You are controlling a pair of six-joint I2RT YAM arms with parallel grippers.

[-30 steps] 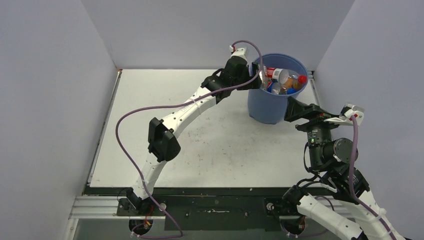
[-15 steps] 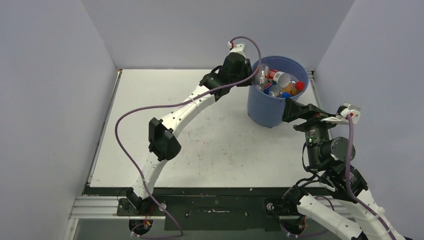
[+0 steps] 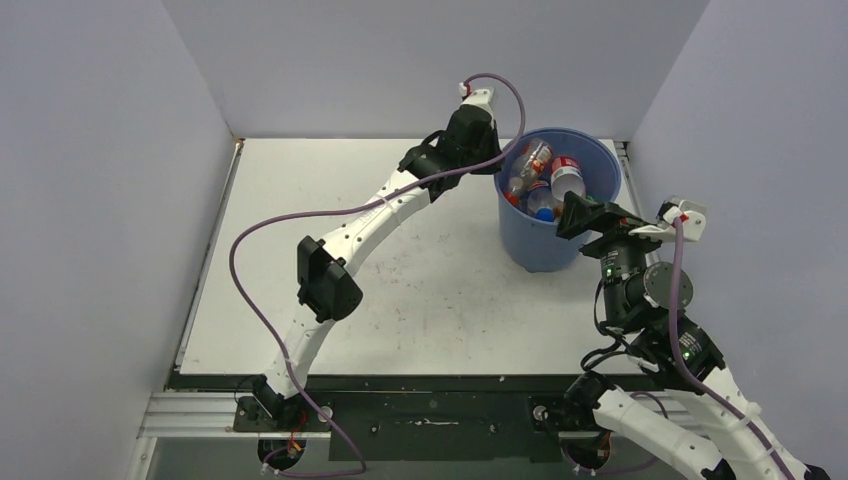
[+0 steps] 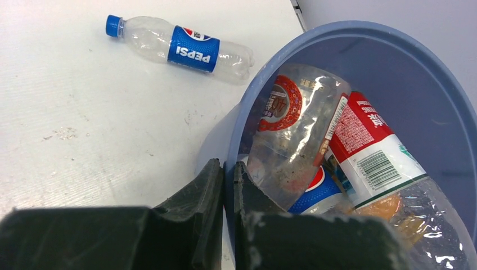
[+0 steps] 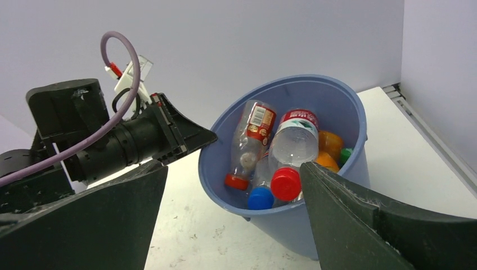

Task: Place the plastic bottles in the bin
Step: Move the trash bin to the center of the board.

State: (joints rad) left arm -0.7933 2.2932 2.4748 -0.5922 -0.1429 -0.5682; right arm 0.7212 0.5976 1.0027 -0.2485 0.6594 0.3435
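The blue bin (image 3: 538, 245) stands at the back right of the table, tipped toward the near side. Several plastic bottles (image 3: 545, 182) lie inside it, clear and orange ones with red and blue caps (image 5: 286, 183). My left gripper (image 4: 228, 169) is shut on the bin's rim (image 4: 349, 31), one finger inside and one outside. One clear bottle with a blue Pepsi label (image 4: 180, 48) lies on the table beyond the bin in the left wrist view. My right gripper (image 5: 233, 166) is open, its fingers spread wide before the bin's near wall (image 5: 343, 169).
Grey walls close in the white table (image 3: 330, 250) on three sides. A metal rail (image 5: 427, 126) runs along the table's right edge beside the bin. The left arm (image 3: 360, 225) stretches diagonally across the table's middle.
My left gripper has shut on the bin's rim, and the bin has tipped and shifted toward the near side. The right gripper has moved slightly left before the bin's near wall.
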